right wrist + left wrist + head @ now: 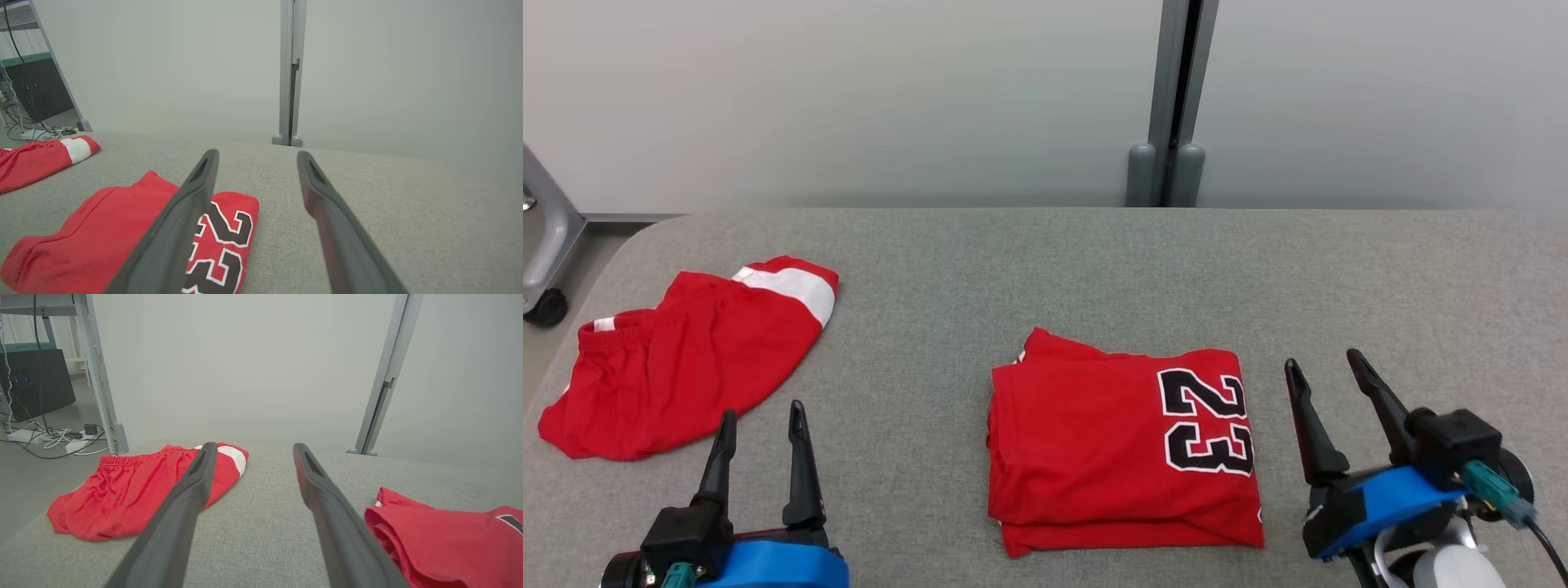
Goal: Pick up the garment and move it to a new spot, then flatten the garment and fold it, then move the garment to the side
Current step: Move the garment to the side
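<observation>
A red jersey garment (1119, 445) with a black "23" lies folded into a rectangle on the grey table (1094, 269), near the front middle. It also appears in the left wrist view (445, 543) and the right wrist view (102, 241). My left gripper (761, 412) stands open at the lower left, well to the left of the folded jersey, nothing between its fingers. At the lower right my right gripper (1321, 361) is open too, just right of the jersey's edge and not touching it.
A pair of red shorts (682, 351) with a white stripe lies crumpled at the table's left edge, seen also in the left wrist view (130, 490). A grey post (1172, 98) stands behind the table. Cables and a dark box (36, 381) are on the floor at left.
</observation>
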`<state>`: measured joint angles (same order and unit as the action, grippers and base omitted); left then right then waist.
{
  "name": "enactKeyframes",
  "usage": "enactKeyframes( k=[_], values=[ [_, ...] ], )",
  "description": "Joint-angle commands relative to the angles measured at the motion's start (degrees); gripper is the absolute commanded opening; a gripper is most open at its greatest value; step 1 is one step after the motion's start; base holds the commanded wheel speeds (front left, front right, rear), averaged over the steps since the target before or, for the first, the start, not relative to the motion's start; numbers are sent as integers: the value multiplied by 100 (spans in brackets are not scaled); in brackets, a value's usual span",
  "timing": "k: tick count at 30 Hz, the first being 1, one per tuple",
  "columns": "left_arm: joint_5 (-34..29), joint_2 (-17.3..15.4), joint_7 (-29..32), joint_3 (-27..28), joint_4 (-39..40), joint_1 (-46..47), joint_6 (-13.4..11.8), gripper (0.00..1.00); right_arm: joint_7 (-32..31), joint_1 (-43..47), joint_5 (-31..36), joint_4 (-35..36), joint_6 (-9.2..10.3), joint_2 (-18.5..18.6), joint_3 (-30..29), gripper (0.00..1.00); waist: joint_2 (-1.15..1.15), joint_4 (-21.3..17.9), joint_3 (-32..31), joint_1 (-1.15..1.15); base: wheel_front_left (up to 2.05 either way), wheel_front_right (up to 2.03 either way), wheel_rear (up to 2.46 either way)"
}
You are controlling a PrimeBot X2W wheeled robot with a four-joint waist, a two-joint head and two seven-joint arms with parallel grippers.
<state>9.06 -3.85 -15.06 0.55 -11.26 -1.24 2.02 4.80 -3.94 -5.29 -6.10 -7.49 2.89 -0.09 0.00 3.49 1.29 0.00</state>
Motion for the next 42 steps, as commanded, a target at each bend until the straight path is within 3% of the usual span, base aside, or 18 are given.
enactKeyframes(
  k=[1,9,15,23,24,25,30,42],
  values=[
    [-15,-6,-16,-21,-1,114,8,100,-45,-180,9,-89,-1,12,54,100,0,63,64,0,0,0,0],
    [-15,51,-16,-127,-45,402,65,100,-298,-846,51,-1279,-1,7,137,100,0,337,330,0,0,0,0],
    [37,84,-16,-186,-72,555,79,100,-56,-1110,121,-2610,-1,5,103,100,0,495,533,0,0,0,0],
    [38,93,-16,-185,-99,644,91,100,187,-1337,-182,-3758,-2,2,482,100,0,518,668,0,0,0,0],
    [36,95,-15,-189,-106,642,84,100,201,-1368,-281,-3843,-2,-8,549,73,0,508,677,0,0,0,0],
    [31,96,-16,-198,-122,646,82,100,228,-1411,-330,-3930,-3,-11,614,4,0,494,681,0,0,0,0],
    [80,100,-15,-185,-76,746,89,100,551,-1840,-335,-4045,1,48,642,0,0,290,805,0,0,0,0],
    [76,99,-15,-193,262,1157,150,100,609,-2684,-198,-3745,3,1170,443,0,0,-819,1580,0,0,0,0]
  ],
)
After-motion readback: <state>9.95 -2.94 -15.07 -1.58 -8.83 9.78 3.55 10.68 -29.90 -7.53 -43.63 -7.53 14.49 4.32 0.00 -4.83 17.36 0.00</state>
